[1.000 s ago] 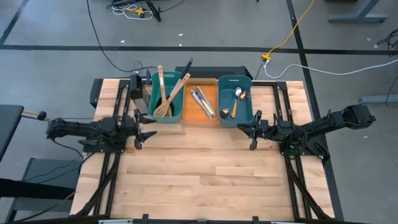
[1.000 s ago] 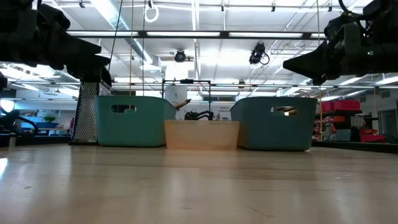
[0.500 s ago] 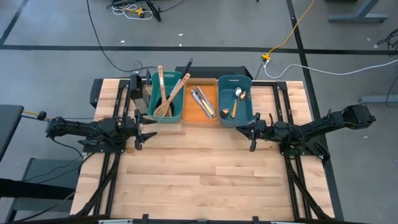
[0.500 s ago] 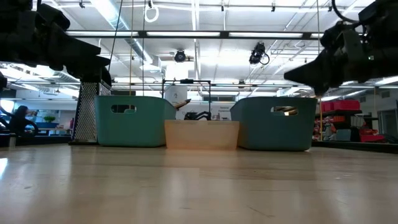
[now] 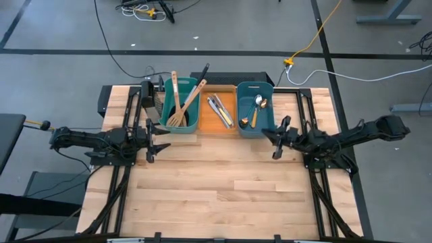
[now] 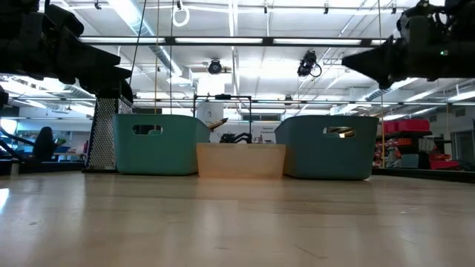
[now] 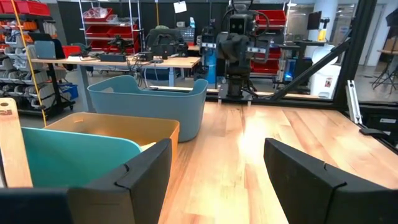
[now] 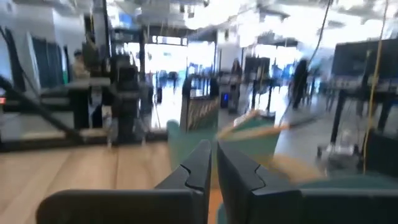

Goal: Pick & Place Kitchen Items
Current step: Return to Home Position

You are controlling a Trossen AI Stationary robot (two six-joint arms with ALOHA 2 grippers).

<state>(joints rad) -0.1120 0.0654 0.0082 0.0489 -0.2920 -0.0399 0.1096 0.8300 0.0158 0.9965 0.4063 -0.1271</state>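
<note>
Matt wooden spatulas (image 5: 179, 101), glossy metal spoons (image 5: 258, 102)

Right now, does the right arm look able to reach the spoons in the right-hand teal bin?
Probably yes. The right hand hangs close by the right teal bin, shut and empty; the bin's top is open, the spoons lie uncovered, and nothing stands between.
</note>
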